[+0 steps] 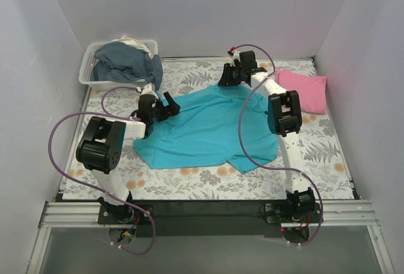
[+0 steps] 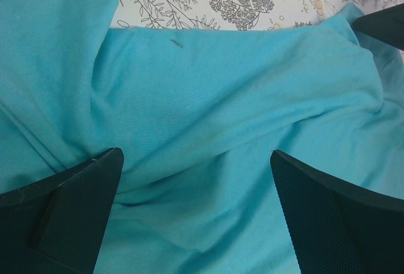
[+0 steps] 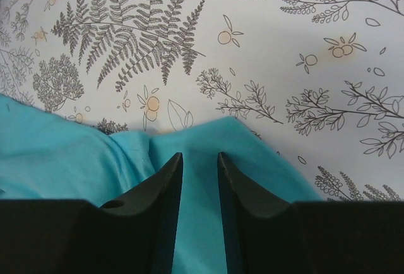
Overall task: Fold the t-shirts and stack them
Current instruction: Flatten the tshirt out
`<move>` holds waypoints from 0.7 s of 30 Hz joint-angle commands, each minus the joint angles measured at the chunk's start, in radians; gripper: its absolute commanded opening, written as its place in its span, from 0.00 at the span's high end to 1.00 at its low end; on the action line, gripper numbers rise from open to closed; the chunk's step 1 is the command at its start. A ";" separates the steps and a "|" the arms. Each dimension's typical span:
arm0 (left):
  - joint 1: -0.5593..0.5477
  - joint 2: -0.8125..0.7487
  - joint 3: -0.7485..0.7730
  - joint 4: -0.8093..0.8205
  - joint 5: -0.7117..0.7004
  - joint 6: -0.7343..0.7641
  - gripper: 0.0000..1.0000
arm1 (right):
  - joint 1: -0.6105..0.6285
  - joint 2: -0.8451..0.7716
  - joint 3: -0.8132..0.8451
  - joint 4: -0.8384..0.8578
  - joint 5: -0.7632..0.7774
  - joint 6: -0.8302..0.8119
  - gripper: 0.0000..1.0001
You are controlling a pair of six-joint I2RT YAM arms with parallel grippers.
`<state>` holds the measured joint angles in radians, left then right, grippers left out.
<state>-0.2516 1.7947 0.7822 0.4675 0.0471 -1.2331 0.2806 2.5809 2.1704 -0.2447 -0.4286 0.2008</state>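
**Teal tee pinched at its far edge**

The teal tee (image 1: 208, 129) lies spread and wrinkled on the flowery table (image 1: 189, 182). It looks like soft, limp cotton. The pink tee (image 1: 303, 91) sits folded at the far right. The right gripper (image 3: 200, 157) pinches the teal tee's far edge in narrowed jaws. The left gripper (image 2: 197, 160) hangs wide open just over its far-left corner.

No text, label, brand or number can be read in any view. The teal t-shirt (image 1: 202, 129) and the pink t-shirt (image 1: 303, 91) are plain, and the tablecloth (image 1: 328, 141) bears only fern and fruit drawings.
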 commanded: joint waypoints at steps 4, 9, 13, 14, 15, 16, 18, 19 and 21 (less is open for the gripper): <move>0.003 -0.069 -0.009 -0.041 0.008 0.015 0.03 | -0.058 0.016 -0.024 -0.139 0.155 0.000 0.74; 0.005 -0.095 -0.018 -0.046 -0.001 0.018 0.03 | -0.109 0.004 -0.044 -0.142 0.226 0.006 0.75; 0.003 -0.087 -0.015 -0.041 -0.001 0.023 0.03 | -0.138 0.005 -0.026 -0.139 0.238 0.014 0.75; 0.005 -0.080 -0.009 -0.040 0.003 0.023 0.03 | -0.141 0.008 -0.015 -0.139 0.240 0.015 0.75; 0.003 -0.072 -0.003 -0.040 0.007 0.023 0.03 | -0.144 0.010 -0.009 -0.134 0.241 0.017 0.75; 0.005 -0.054 0.005 -0.040 0.010 0.024 0.03 | -0.143 0.010 -0.006 -0.131 0.244 0.017 0.76; 0.005 -0.031 0.032 -0.040 0.016 0.026 0.03 | -0.144 0.013 0.003 -0.111 0.248 0.022 0.76; 0.005 -0.009 0.044 -0.044 0.016 0.027 0.03 | -0.146 0.015 0.008 -0.105 0.248 0.025 0.76; 0.003 0.009 0.080 -0.046 0.019 0.032 0.03 | -0.147 0.022 0.029 -0.093 0.254 0.035 0.76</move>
<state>-0.2516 1.7847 0.8017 0.4282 0.0544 -1.2228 0.1349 2.5702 2.1788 -0.2611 -0.2581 0.2379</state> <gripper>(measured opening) 0.967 0.242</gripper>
